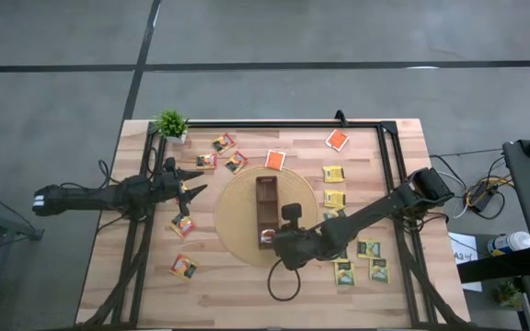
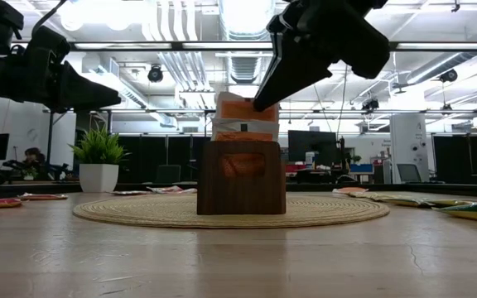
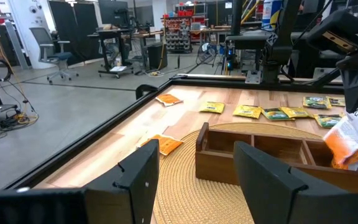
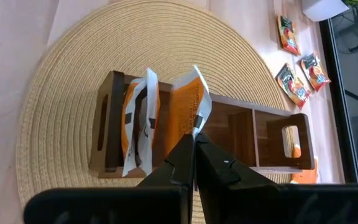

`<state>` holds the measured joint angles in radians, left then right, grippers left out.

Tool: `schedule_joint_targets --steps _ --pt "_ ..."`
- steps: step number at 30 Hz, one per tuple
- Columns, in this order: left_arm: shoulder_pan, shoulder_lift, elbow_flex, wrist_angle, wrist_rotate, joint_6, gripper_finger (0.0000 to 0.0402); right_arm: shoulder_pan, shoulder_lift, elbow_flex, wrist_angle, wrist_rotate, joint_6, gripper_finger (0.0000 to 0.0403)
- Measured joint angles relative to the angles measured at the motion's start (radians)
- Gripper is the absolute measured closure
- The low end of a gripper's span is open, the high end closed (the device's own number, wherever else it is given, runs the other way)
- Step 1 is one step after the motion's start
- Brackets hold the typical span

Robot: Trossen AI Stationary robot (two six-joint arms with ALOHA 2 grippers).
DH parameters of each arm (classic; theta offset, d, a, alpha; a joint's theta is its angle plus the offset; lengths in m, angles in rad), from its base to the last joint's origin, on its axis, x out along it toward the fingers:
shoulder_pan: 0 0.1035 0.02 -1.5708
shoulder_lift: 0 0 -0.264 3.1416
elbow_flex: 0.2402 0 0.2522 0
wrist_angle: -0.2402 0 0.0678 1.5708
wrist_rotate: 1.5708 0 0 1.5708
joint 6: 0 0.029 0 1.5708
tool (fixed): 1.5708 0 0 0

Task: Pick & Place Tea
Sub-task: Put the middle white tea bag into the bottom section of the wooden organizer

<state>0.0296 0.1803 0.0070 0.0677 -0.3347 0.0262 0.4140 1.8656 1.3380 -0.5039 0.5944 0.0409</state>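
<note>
The right hand (image 4: 194, 144), closed on an orange sachet (image 4: 188, 106), lowers it into the box (image 4: 266, 140) beside two already filed. Many sachets (image 1: 334, 174) lie on the surface (image 1: 247, 285); the left hand (image 1: 194, 185) waits open.

Light is bright and even, coming from ceiling strips (image 2: 247, 16) that glare white in the low view. There both arms show as dark silhouettes against the ceiling. Shadows on the table (image 1: 247, 285) are soft and faint. In the left wrist view the near fingers (image 3: 138, 180) are blurred.
</note>
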Motion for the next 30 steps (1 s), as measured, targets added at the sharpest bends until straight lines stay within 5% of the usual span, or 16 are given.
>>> schedule_joint_targets --steps 30 --pt "0.001 0.0 0.0 0.0 0.0 0.0 0.0199 -0.003 0.0 -0.024 0.055 0.008 0.009 0.0394"
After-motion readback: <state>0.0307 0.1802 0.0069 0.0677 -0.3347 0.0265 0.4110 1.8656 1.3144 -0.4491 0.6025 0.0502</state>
